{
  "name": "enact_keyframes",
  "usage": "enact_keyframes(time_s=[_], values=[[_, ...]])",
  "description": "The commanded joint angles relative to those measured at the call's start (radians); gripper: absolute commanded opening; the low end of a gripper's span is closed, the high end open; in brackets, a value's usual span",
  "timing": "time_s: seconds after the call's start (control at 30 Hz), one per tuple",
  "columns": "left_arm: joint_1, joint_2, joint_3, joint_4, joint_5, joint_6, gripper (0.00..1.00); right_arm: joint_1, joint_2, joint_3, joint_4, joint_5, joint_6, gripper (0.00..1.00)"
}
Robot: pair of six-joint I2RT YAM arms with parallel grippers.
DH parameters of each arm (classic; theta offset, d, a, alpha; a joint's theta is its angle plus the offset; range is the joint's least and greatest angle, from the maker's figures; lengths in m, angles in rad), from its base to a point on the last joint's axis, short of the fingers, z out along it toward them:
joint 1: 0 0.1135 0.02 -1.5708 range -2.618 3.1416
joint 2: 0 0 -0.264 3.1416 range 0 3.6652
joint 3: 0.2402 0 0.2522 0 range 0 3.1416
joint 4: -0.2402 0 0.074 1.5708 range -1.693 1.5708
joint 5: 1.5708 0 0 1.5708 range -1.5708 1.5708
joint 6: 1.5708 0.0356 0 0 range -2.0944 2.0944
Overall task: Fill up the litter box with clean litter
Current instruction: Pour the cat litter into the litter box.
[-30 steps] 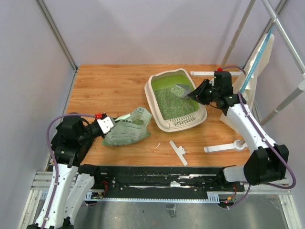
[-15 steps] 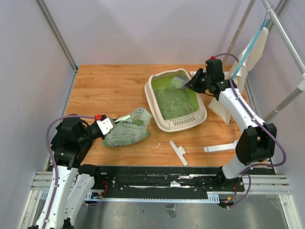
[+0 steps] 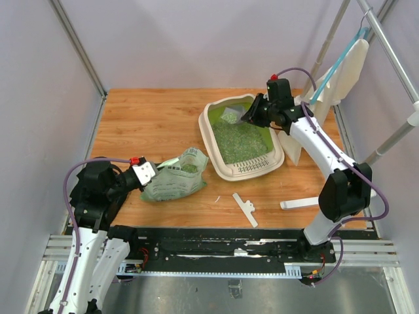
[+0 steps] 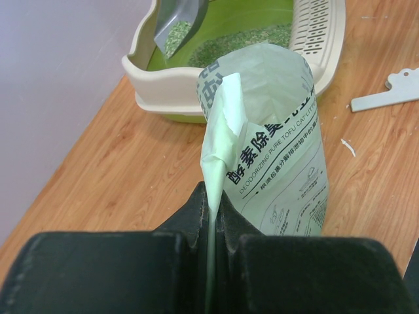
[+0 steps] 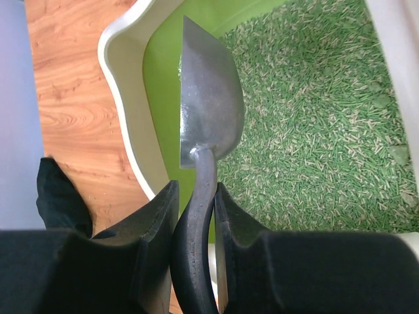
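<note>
Right end effector is gripping scoop handle over litter box, upper centre; left end effector is pinching bag edge.

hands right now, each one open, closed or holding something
Left hand: closed, pinching the top edge of the litter bag.
Right hand: closed on the handle of the metal scoop.
</note>
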Motion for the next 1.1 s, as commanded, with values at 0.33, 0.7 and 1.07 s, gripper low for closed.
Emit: enact_keyframes(time_s=[0.33, 0.7, 1.07], values=[[-0.002, -0.027, 0.032, 0.198, 0.035, 0.027, 0.01, 0.03, -0.206, -0.166, -0.135, 0.035, -0.137, 0.01], [-0.002, -0.02, 0.023, 0.202, 0.038, 0.027, 0.0, 0.039, -0.382, -0.236, -0.344, 0.274, -0.255, 0.01], [-0.002, -0.027, 0.017, 0.208, 0.043, 0.009, 0.01, 0.107, -0.235, -0.013, -0.282, 0.46, -0.359, 0.01]])
